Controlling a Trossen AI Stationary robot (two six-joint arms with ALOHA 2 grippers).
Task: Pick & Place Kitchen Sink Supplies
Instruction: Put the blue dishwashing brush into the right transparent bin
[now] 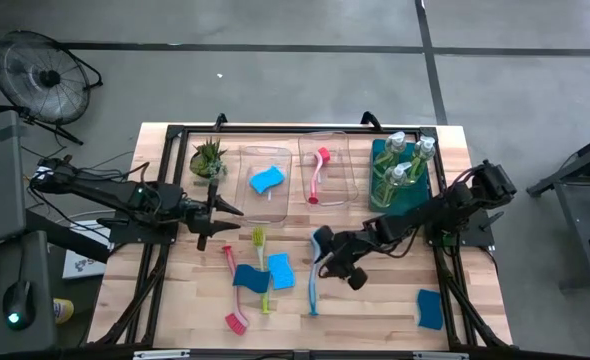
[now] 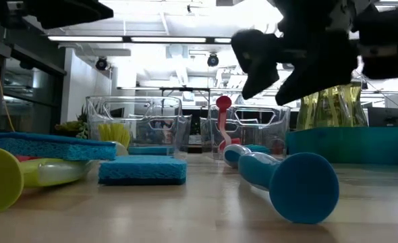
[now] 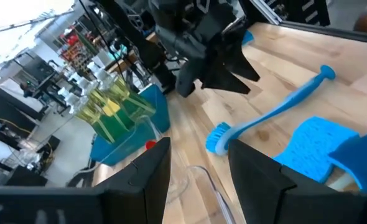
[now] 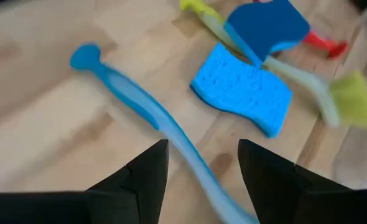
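My right gripper (image 1: 335, 268) hangs open above the table's middle, over the blue long-handled brush (image 1: 314, 278). In the right wrist view the brush handle (image 4: 147, 112) runs between my open fingers, below them and untouched. The low view shows the gripper (image 2: 300, 64) well clear of the brush (image 2: 287, 179), which lies flat on the wood. My left gripper (image 1: 220, 222) is open, waiting left of centre near the plant (image 1: 207, 157). A yellow-green brush (image 1: 260, 262), a red brush (image 1: 233, 292) and two blue sponges (image 1: 280, 270) lie in a loose pile; the darker sponge (image 1: 248, 277) rests on the brushes.
Two clear bins stand at the far side: one (image 1: 247, 188) holds a blue sponge (image 1: 266, 180), the other (image 1: 345, 180) a red brush (image 1: 318, 172). A teal bin (image 1: 413, 198) holds soap bottles (image 1: 400, 160). Another blue sponge (image 1: 430, 308) lies near the right front corner.
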